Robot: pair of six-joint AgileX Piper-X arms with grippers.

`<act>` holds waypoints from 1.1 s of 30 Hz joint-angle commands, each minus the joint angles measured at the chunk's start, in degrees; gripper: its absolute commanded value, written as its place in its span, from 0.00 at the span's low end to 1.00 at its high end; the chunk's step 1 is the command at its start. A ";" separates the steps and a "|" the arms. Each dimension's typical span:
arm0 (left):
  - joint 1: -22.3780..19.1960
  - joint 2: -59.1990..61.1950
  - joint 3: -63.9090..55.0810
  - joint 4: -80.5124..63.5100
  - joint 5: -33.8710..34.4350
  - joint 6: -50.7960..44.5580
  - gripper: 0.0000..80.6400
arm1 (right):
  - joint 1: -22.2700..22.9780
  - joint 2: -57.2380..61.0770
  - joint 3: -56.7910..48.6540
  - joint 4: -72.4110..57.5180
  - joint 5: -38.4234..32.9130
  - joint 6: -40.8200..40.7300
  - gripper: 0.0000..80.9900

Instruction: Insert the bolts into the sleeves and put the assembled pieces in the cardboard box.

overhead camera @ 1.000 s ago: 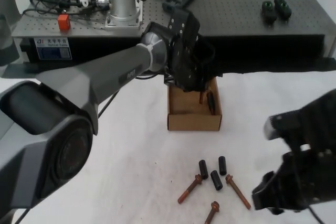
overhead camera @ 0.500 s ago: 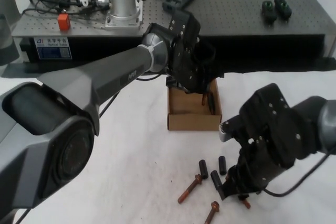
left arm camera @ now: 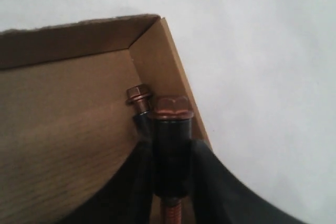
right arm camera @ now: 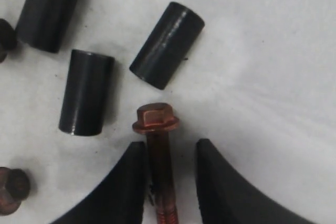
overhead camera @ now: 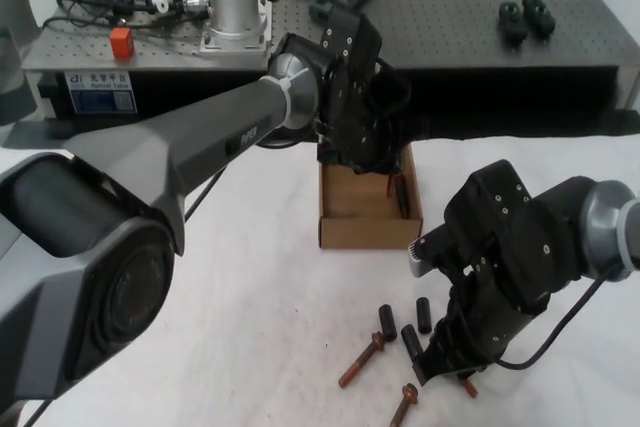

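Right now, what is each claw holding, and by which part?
Left claw: assembled piece, by its sleeve. Right claw: nothing; open astride a bolt.

Matt brown paperboard with a fine ribbed grain is seen in the cardboard box. The bolts are finished in dull copper-toned metal, the sleeves, as on the sleeved bolt, in smooth, faintly glossy black. The tabletop is covered in matt white.

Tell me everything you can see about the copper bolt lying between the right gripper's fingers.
The copper-coloured metal bolt has a flanged hex head and a shank threaded near its end. It lies flat on the white cloth, shank between the open black fingers of the right gripper, head just beyond their tips, near a black cylindrical sleeve but apart from it.
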 commanded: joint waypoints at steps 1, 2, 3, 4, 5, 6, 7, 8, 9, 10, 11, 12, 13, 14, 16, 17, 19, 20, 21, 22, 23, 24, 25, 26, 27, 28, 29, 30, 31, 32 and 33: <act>0.16 -1.21 -0.97 -0.16 0.22 -1.04 0.21 | 0.09 0.66 -0.21 0.20 0.27 -0.80 0.16; 0.16 -1.10 -0.97 -0.20 0.22 -1.04 0.25 | 0.09 0.66 -0.21 0.26 0.27 -0.80 0.11; 0.16 -1.10 -0.97 -0.20 0.22 -1.04 0.28 | 0.09 0.66 -0.21 0.41 0.27 -0.80 0.04; 0.16 -1.10 -0.97 -0.31 0.22 -1.04 0.32 | 0.09 0.66 -0.21 0.57 0.27 -0.80 0.02; 0.16 -1.10 -0.97 -0.54 0.22 -1.04 0.36 | 0.09 0.66 -0.21 0.56 0.01 -0.80 0.05; 0.16 -1.10 -0.97 -0.64 0.22 -1.04 0.38 | 0.09 0.66 -0.21 0.56 -0.39 -0.80 0.05; 0.16 -1.10 -0.97 -0.63 0.22 -1.04 0.38 | 0.09 0.52 -0.21 0.56 -0.60 -0.80 0.05; 0.16 -1.10 -0.97 -0.47 0.22 -1.04 0.38 | 0.09 0.37 -0.21 0.56 -0.67 -0.80 0.05; 0.16 -1.10 -0.97 -0.04 0.22 -1.04 0.38 | 0.09 -0.12 -0.21 0.56 -0.65 -0.80 0.05; 0.16 -1.10 -0.97 0.47 0.33 -1.04 0.38 | -0.04 -0.95 -0.21 0.56 -0.65 -0.60 0.05; 0.16 -1.22 -1.10 1.21 0.92 -1.04 0.38 | -0.14 -2.10 -0.06 0.56 -0.65 -0.25 0.05; 0.35 -1.64 -1.13 1.84 1.94 -0.91 0.38 | -0.36 -3.51 0.13 0.42 -0.65 0.32 0.05; 0.48 -2.03 -1.13 2.61 2.69 -0.75 0.38 | -0.73 -5.19 0.27 0.61 -0.65 0.70 0.05; 0.57 -2.85 -1.13 3.71 3.46 -0.31 0.38 | -1.22 -7.06 0.29 1.17 -1.09 1.03 0.05; 0.66 -4.90 -1.13 6.33 3.61 3.85 0.38 | -2.57 -10.78 0.29 2.95 -1.91 2.17 0.05; 0.66 -6.34 -1.13 8.49 3.23 7.45 0.38 | -3.31 -13.01 0.29 4.04 -2.27 2.71 0.05; 0.66 -9.15 -1.13 14.79 -0.56 13.07 0.38 | -4.75 -17.26 0.62 5.84 -3.47 3.17 0.05; 0.66 -10.52 -1.13 17.87 -3.15 15.24 0.38 | -5.51 -19.81 1.09 6.46 -3.96 3.91 0.05; 0.66 -11.65 -0.89 20.40 -5.10 16.84 0.38 | -6.17 -21.89 1.76 6.70 -4.02 4.67 0.05; 0.53 -12.71 -0.48 21.88 -6.05 17.32 0.38 | -6.90 -24.51 2.57 7.19 -3.97 5.61 0.05; 0.48 -13.77 0.39 23.04 -6.44 17.32 0.38 | -7.58 -27.18 3.42 7.87 -4.05 6.20 0.05; 0.27 -14.77 1.58 23.66 -6.44 17.32 0.38 | -8.17 -29.71 4.08 8.62 -4.05 6.84 0.05; -0.01 -15.61 2.73 23.92 -6.44 17.12 0.38 | -8.69 -32.18 4.87 9.59 -4.05 7.84 0.05; -0.38 -16.21 4.18 24.42 -6.44 16.41 0.38 | -9.10 -34.52 5.70 10.55 -4.05 8.63 0.05; -1.05 -16.72 5.62 24.97 -6.56 16.09 0.38 | -9.33 -36.36 6.40 11.31 -4.05 9.12 0.05; -1.91 -16.89 6.92 25.58 -6.90 15.53 0.38 | -9.47 -38.60 7.36 11.93 -4.05 9.83 0.05; -2.70 -16.88 7.79 25.97 -7.22 15.26 0.38 | -9.43 -40.71 8.37 12.29 -4.05 10.70 0.05; -3.94 -16.70 9.21 25.68 -8.02 15.26 0.38 | -9.43 -42.30 9.16 12.66 -4.05 11.12 0.05; -4.78 -16.53 10.21 24.89 -8.90 15.27 0.38 | -9.43 -44.00 10.06 12.97 -4.05 11.77 0.05; -5.82 -16.29 11.31 24.01 -9.78 15.07 0.38 | -9.43 -45.45 10.88 13.22 -4.05 12.41 0.05; -6.79 -16.05 12.36 22.84 -10.46 15.08 0.38 | -9.43 -46.78 11.66 13.55 -4.05 12.96 0.05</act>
